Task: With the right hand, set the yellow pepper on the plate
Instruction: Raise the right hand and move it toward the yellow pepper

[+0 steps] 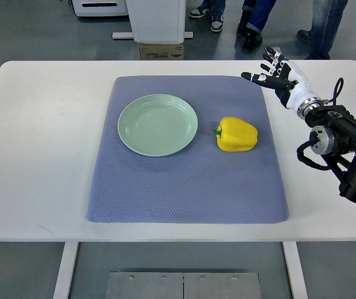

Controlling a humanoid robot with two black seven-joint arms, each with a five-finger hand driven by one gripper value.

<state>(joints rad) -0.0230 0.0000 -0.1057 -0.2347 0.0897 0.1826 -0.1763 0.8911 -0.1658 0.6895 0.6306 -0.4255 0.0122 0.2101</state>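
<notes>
A yellow pepper (236, 134) with a green stem lies on its side on the blue-grey mat (187, 180), right of centre. A pale green plate (157, 124) sits empty on the mat, to the pepper's left. My right hand (274, 70) hovers near the mat's far right corner, up and to the right of the pepper, apart from it. Its fingers are spread and hold nothing. The left arm does not show.
The mat lies on a white table (35, 156). Beyond the far edge stand a cardboard box (161, 51), a white base (156, 22) and several people's legs and shoes (252, 25).
</notes>
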